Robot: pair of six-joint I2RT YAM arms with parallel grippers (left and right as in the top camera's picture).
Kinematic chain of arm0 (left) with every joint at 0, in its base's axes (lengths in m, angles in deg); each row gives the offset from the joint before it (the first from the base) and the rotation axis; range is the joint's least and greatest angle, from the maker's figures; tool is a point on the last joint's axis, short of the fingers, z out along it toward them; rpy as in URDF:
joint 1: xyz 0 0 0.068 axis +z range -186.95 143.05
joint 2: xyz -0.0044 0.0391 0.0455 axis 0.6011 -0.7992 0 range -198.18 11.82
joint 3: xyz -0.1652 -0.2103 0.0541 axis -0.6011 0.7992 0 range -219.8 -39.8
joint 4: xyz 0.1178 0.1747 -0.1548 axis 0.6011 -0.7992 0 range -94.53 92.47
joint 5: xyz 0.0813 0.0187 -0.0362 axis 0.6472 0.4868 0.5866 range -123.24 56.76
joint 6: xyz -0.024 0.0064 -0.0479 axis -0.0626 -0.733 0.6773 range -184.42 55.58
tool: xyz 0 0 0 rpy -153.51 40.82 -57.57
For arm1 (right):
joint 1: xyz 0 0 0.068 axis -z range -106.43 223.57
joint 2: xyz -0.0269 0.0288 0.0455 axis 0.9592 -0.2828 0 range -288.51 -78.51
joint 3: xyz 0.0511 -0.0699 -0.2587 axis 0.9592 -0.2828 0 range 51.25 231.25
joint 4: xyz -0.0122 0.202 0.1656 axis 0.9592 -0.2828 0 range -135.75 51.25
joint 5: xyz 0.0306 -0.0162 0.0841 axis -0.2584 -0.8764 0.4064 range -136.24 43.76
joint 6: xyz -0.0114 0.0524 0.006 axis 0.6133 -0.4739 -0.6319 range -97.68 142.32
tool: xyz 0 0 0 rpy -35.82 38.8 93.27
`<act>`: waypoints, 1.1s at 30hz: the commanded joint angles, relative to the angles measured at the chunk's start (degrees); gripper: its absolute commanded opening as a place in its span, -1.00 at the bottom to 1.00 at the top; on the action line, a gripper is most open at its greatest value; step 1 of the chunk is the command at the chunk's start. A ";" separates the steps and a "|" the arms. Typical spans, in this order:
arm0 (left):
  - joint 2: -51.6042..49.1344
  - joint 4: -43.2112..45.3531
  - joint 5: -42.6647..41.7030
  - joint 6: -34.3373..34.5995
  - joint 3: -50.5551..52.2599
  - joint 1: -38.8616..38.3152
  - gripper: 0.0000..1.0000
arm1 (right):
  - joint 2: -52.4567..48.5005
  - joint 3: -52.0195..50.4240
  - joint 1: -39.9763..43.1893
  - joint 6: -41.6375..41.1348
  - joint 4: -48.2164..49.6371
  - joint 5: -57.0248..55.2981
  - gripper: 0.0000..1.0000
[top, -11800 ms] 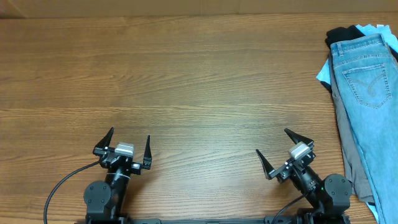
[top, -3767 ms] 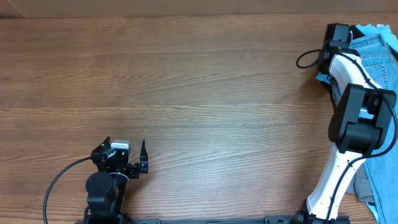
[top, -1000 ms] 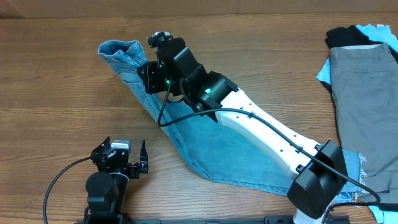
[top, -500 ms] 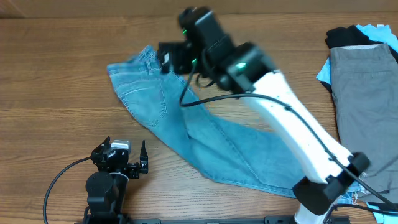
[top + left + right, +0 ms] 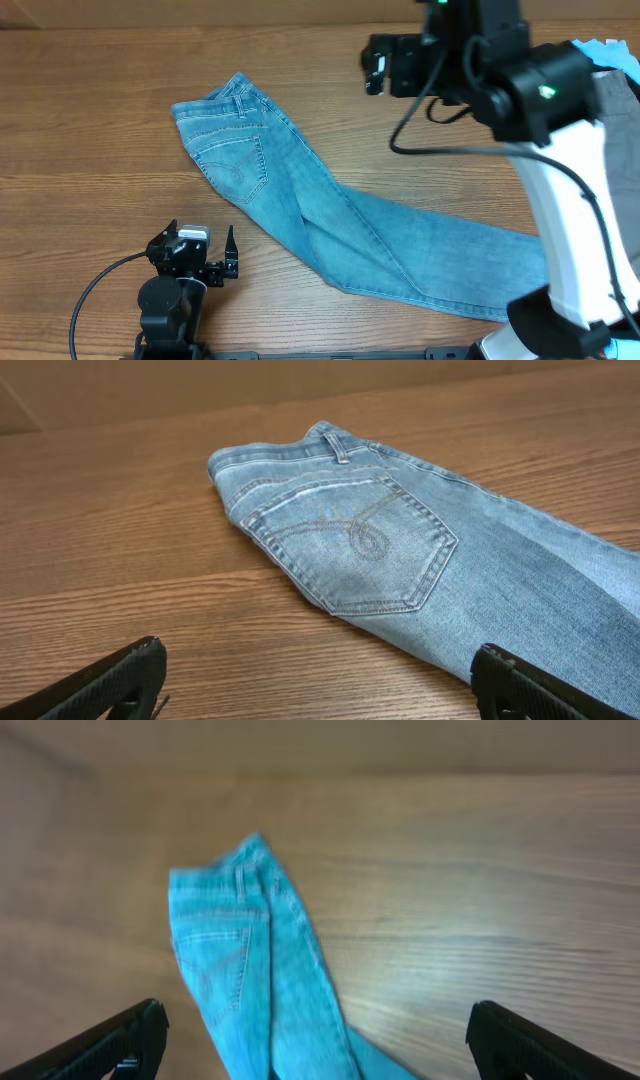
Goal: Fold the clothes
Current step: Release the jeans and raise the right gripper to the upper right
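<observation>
The light-blue jeans (image 5: 330, 215) lie flat on the wooden desk (image 5: 100, 150). They are folded the long way, so one leg lies on top of the other. One back pocket (image 5: 350, 545) faces up, with curly stitching on it.

The left claw (image 5: 200, 243) sits low at the near edge of the desk. Its two fingers are wide apart and hold nothing. The top end of the jeans is a little way past the left claw, out in front of it. It does not touch the claw. From there the legs run slanting away to the right of the left claw. The far end of the legs goes under the right arm, so the hems are hidden.

The right claw (image 5: 315, 1020) is up in the air, far beyond the left claw and off to its right. Its fingers are spread wide too, and they are empty. It looks down on the top end of the jeans.

Way over to the right of the left claw, at the desk's edge, lie grey trousers (image 5: 625, 130). A bit of pale-blue cloth (image 5: 605, 47) peeks out beside them.
</observation>
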 commanded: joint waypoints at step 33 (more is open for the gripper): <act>0.13 7.21 -20.28 18.75 -0.04 -0.11 1.00 | 10.51 -5.09 8.20 -2.99 -17.40 5.07 1.00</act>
